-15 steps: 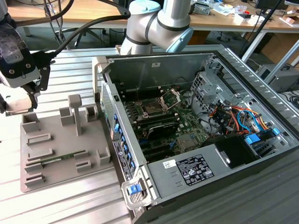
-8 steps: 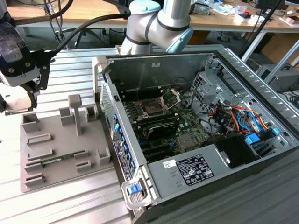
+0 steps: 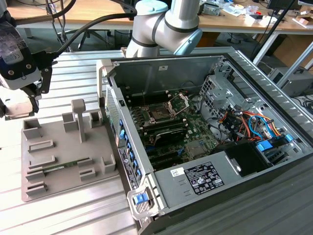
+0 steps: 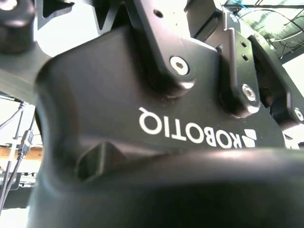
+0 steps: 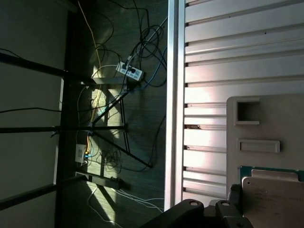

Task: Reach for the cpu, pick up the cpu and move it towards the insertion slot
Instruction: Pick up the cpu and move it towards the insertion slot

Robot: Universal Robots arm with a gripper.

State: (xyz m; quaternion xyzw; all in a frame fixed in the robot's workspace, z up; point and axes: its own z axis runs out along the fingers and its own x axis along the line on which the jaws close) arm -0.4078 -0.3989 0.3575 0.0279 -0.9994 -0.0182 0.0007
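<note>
- Your open computer case (image 3: 161,73) sits on the ridged tabletop (image 3: 73,63), with the insertion slot (image 3: 159,115) facing up inside.
- Gray tray (image 3: 58,132) is just beside it.
- Claw (image 5: 213,214) is clenched on the cpu (image 5: 273,199).
- The cpu is held flat in the claw, metal top up, edges square with the tray.

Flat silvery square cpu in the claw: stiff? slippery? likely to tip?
Probably stiff: the flat silvery square cpu looks like a metal lid on a thin green board. Its smooth top may be slippery. Held flat in the claw, it should not roll or tip.
</note>
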